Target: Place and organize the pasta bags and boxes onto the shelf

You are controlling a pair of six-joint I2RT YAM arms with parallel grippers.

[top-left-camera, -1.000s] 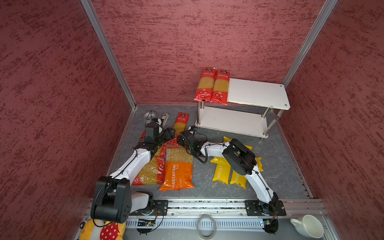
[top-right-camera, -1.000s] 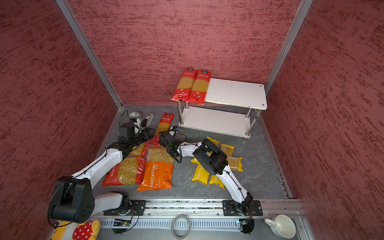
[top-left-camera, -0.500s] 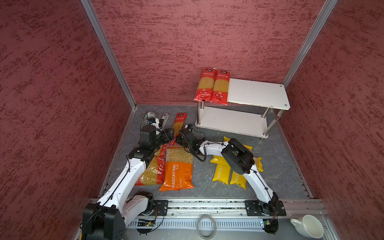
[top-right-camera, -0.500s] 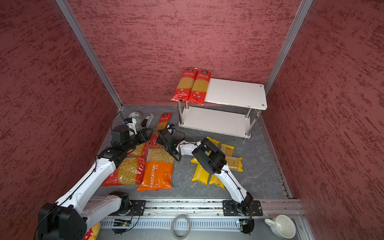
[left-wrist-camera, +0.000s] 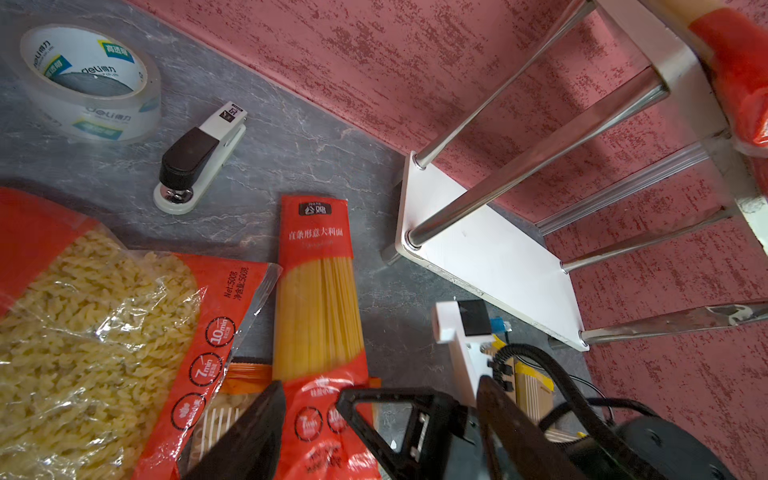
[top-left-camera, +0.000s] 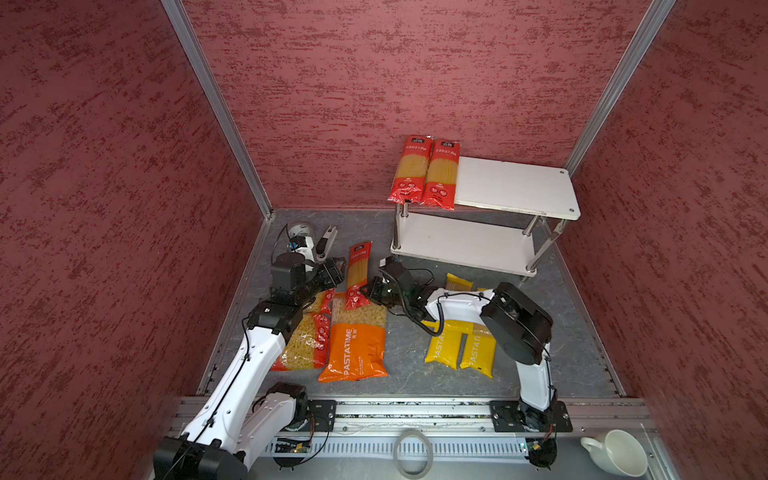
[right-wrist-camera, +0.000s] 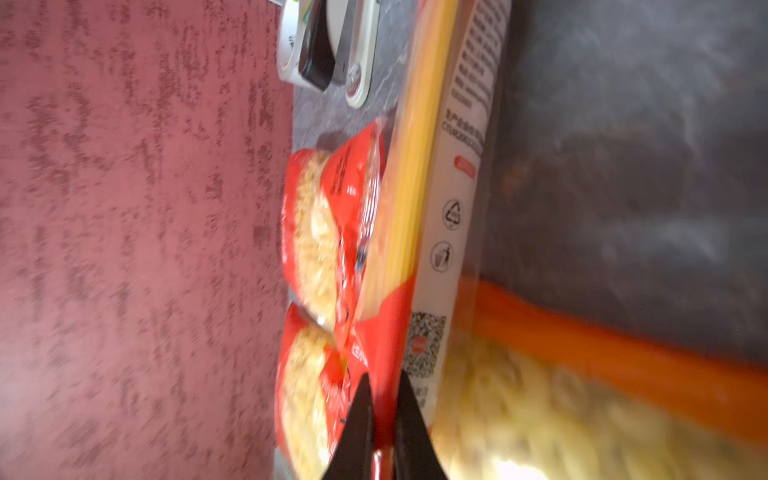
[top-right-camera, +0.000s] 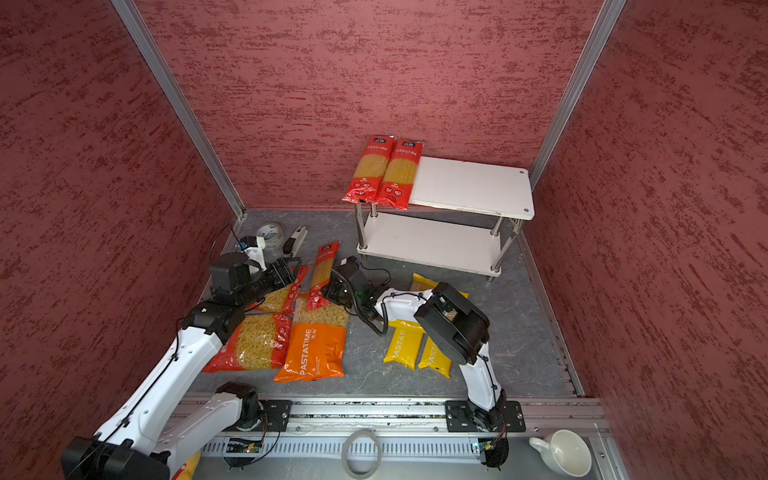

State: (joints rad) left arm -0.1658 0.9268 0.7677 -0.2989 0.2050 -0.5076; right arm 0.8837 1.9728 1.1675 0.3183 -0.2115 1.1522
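Note:
A long red spaghetti pack point(top-left-camera: 358, 270) point(left-wrist-camera: 318, 299) has its near end raised above the orange PASTATIME pack point(top-left-camera: 357, 345). My right gripper point(top-left-camera: 370, 291) point(right-wrist-camera: 384, 399) is shut on that near end. My left gripper point(top-left-camera: 332, 270) point(left-wrist-camera: 380, 384) hangs open just left of the pack, over the two wide red short-pasta packs point(top-right-camera: 253, 340). The white shelf point(top-left-camera: 515, 187) stands at the back right with two red spaghetti packs point(top-left-camera: 426, 172) on the left end of its top tier. Yellow PASTATIME packs point(top-left-camera: 461, 351) lie under my right arm.
A clear tape roll point(left-wrist-camera: 89, 79) and a stapler point(left-wrist-camera: 199, 158) sit at the back left corner. A second tape ring point(top-left-camera: 412, 451) and a white cup point(top-left-camera: 619, 453) rest on the front rail. Red walls close in three sides.
My right gripper has closed on the near end of the red spaghetti pack. The left arm has stretched out along the left side, its gripper still open beside the pack.

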